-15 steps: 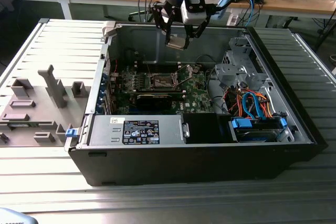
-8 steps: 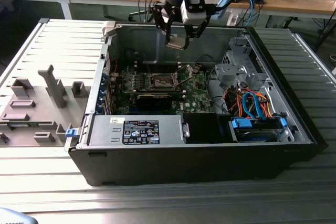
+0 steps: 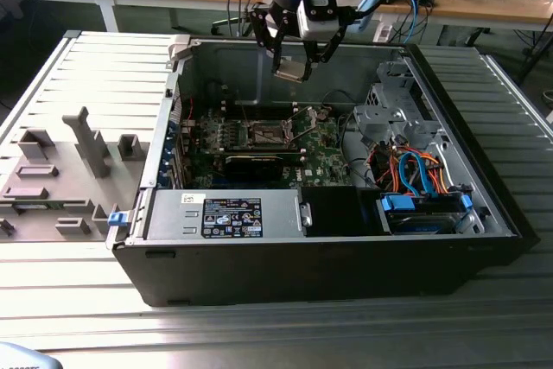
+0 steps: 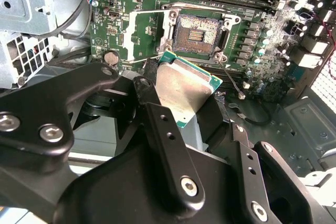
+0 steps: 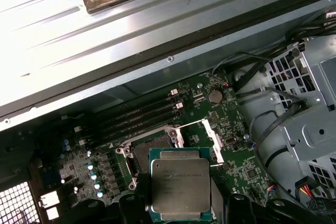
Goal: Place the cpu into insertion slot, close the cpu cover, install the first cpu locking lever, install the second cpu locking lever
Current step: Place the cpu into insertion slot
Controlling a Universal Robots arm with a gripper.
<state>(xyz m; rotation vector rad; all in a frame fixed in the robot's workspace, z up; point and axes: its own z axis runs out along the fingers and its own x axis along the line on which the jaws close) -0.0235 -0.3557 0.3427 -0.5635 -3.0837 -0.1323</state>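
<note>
Second wrist view: two black fingers point(image 4: 152, 114) are seen clamped on opposite edges of the cpu point(image 4: 186, 90), so the gripper point(image 4: 181, 103) is closed on it. The silver top of the chip is turned toward this camera and its green rim is seen along the far edges. In the first wrist view the cpu point(image 5: 180, 182) is seen flat on, square and silver-grey, with the fingertips point(image 5: 131, 205) dark at either side of it.

Beyond the chip, the slot point(image 4: 198, 31) is seen on the green board point(image 4: 262, 72), its dark centre exposed inside the silver rim. The cover point(image 4: 149, 14) is folded back, lying open just beside the slot, with board showing through its cut-out. A thin lever point(image 4: 231, 81) is angled out free from the corner of the slot.

In the exterior view the gripper point(image 3: 294, 54) is held inside the open case point(image 3: 302, 257), near its far wall, and the cpu point(image 3: 291, 69) is held tilted in the air, well above the slot point(image 3: 263, 133) and apart from it. The case is laid on a ribbed grey table point(image 3: 86, 75).
</note>
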